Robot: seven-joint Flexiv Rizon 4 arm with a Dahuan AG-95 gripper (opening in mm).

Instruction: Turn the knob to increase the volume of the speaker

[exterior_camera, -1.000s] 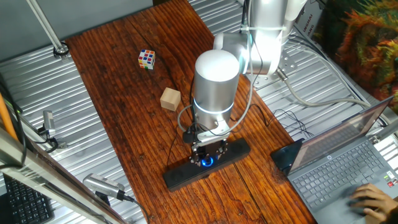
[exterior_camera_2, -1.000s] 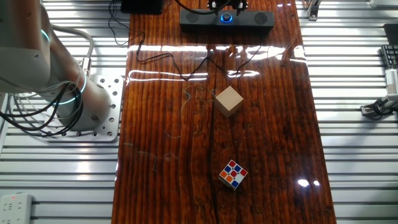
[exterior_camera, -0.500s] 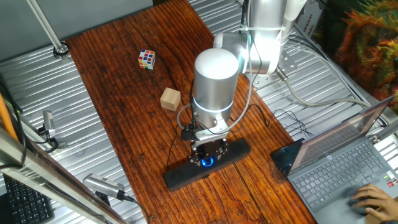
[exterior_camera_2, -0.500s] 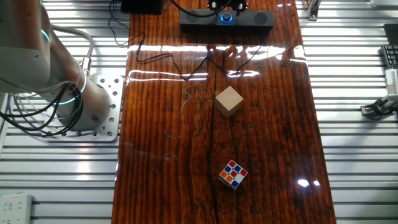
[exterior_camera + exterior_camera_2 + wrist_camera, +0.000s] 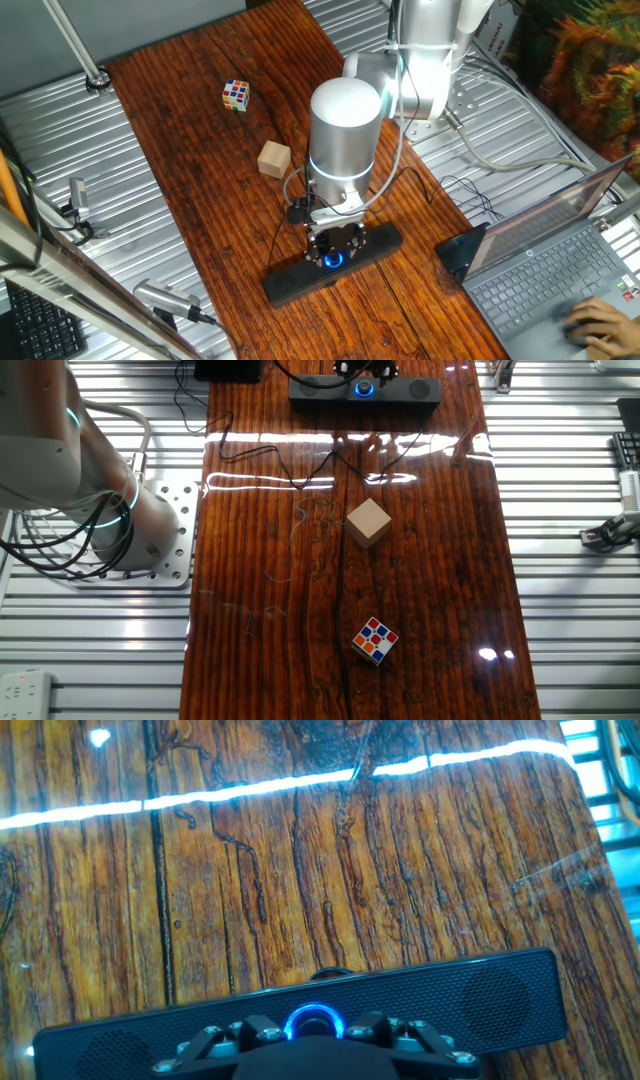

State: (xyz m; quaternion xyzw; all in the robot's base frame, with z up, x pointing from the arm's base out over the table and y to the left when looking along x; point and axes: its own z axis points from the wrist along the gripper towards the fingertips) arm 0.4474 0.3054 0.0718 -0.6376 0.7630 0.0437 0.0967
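The speaker [image 5: 287, 284] is a long black bar lying near the table's front edge; it also shows at the top of the other fixed view [image 5: 418, 390] and along the bottom of the hand view [image 5: 500, 998]. The knob [image 5: 332, 261] glows blue at its centre, and shows in the other fixed view [image 5: 364, 388] and the hand view [image 5: 314, 1018]. My gripper [image 5: 333, 247] points straight down onto the knob. In the hand view its fingers [image 5: 372, 1028] stand tight on both sides of the blue ring, shut on the knob. The knob's lower half is hidden by the hand.
A wooden block [image 5: 273, 159] and a Rubik's cube [image 5: 236, 94] lie farther back on the wooden table [image 5: 200, 120]. A thin black cable [image 5: 300, 470] trails behind the speaker. An open laptop [image 5: 545, 270] with a person's hand on it stands to the right.
The wrist has turned slightly about the knob; the cable bracket on the hand has shifted a little to the left. The speaker has not moved.
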